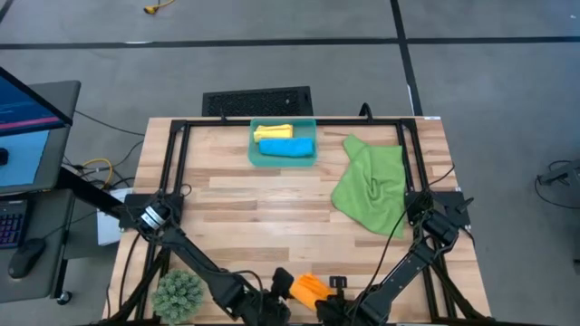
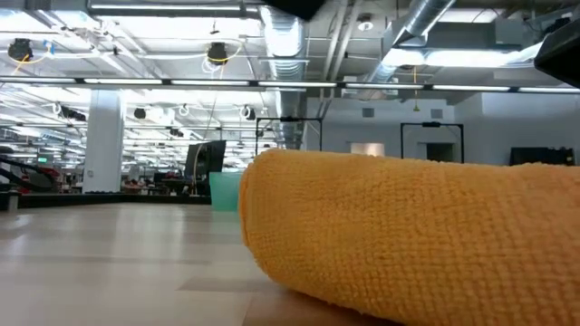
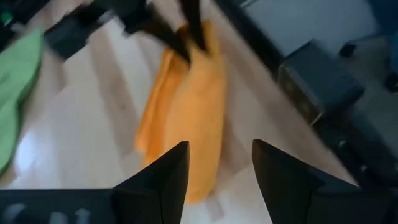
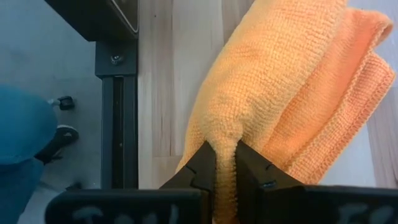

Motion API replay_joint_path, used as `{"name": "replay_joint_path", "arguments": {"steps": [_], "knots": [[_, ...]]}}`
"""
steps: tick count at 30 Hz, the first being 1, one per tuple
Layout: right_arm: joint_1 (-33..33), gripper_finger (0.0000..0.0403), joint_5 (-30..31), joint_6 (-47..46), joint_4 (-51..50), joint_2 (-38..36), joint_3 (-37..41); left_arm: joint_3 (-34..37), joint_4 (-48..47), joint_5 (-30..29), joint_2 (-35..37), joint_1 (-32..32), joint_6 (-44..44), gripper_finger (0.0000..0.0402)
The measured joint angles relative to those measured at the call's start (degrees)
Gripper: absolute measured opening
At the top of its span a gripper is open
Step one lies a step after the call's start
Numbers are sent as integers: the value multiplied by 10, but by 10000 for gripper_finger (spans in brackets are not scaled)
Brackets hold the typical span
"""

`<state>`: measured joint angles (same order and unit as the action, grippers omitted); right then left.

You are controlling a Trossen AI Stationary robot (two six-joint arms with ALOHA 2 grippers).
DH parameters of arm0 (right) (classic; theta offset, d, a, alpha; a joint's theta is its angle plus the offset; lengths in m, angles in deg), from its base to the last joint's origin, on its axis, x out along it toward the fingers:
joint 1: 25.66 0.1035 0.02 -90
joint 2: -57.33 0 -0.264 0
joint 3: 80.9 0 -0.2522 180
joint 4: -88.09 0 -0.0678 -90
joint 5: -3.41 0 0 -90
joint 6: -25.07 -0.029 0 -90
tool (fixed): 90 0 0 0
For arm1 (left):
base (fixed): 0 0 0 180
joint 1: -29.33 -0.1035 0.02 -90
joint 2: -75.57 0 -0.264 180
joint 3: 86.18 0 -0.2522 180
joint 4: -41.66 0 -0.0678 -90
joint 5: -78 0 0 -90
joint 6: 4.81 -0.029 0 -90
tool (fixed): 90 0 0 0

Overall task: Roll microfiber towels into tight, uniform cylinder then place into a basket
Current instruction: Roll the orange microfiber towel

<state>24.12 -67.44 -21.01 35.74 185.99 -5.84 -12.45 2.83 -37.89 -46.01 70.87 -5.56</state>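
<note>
At the bottom centre of the high view, the right gripper (image 4: 225, 167) has its jaws pinching the orange towel (image 1: 309, 289) on the worktop (image 1: 272, 217). The left gripper (image 3: 219, 168) points at it, jaws spread. The basket (image 1: 257, 156) at top centre holds the yellow towel (image 1: 273, 132) and blue towel (image 1: 286, 147); the green towel (image 1: 372, 184) lies to its right.

Orange towel (image 2: 408, 244) fills the lower right of the low view, cut off right and below, hiding most of the counter (image 2: 109, 263). Left wrist view motion-blurred. Basket (image 2: 224, 191) mostly hidden behind towel.
</note>
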Motion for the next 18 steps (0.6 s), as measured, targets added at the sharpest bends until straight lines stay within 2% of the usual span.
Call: {"name": "replay_joint_path", "arguments": {"steps": [4,10,15,18], "knots": [[0,51,1,-5,0,0,0,0,31,6,-32,-4,-28,169],[0,51,0,-5,0,0,0,0,23,-74,-63,-18,-28,169],[0,51,-5,-6,1,0,0,0,18,-67,-64,-32,-26,169],[0,51,-6,-6,1,0,0,0,27,-18,-71,-45,-38,169]]}}
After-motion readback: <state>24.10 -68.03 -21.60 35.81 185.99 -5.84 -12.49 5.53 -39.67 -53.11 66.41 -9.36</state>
